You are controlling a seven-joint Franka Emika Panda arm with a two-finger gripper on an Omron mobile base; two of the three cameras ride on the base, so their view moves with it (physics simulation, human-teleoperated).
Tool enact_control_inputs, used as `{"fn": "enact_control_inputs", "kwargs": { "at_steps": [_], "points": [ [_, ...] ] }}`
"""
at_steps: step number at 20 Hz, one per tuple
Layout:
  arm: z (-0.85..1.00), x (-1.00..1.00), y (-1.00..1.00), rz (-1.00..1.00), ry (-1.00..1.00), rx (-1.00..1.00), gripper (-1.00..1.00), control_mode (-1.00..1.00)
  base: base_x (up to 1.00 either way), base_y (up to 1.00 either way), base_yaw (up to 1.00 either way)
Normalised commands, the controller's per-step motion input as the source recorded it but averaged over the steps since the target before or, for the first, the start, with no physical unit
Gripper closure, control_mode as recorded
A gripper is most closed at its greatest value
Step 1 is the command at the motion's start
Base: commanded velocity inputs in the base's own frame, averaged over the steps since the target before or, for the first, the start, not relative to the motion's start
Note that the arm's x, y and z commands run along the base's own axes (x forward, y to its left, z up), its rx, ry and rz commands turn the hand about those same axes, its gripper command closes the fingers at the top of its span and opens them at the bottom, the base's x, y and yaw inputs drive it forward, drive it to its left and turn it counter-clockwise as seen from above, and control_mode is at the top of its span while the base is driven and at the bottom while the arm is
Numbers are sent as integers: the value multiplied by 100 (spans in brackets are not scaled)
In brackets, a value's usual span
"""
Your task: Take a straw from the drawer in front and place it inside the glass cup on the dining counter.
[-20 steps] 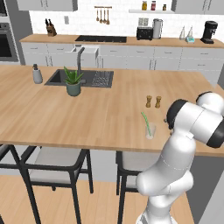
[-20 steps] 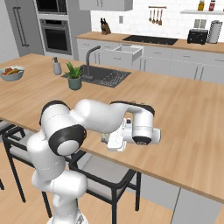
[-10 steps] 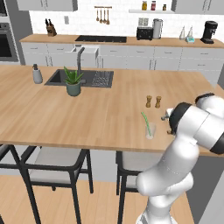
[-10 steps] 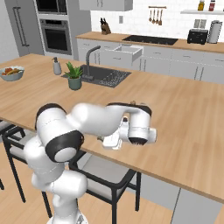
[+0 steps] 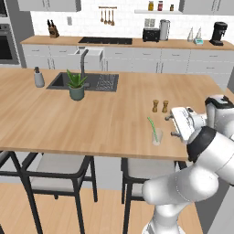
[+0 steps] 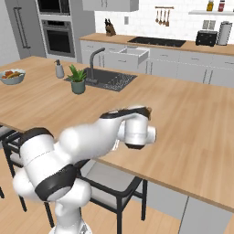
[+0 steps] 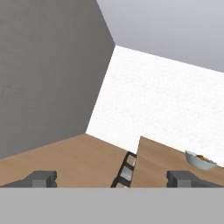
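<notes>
Left base view showed the straw (image 5: 152,128) already standing in the cup (image 5: 156,137) on the tabletop (image 5: 68,119), at 7 o'clock from the shakers (image 5: 160,106). The end effector (image 5: 174,125), at 3 o'clock from the cup, was spread wide and empty. Best step: back away slowly without bumping the cup. The straw was thin, green and leaning.

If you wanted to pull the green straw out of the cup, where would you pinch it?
Pinch the green straw on the bare stretch that sticks up above the glass cup, coming down from above. It leans up and to the left out of the cup, so that upper part is free, while the lower part sits behind the cup's wall. The fingers should close across its thin stem.
</notes>
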Motion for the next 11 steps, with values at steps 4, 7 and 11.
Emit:
{"fn": "enact_control_inputs", "kwargs": {
  "at_steps": [4,7,11],
  "points": [
    [0,-10,16,0,0,0,-100,-100,0,0,0],
    [0,-5,11,0,0,0,-100,-100,0,0,0],
    [0,-2,7,0,0,0,-100,-100,0,0,0]
  ]
}}
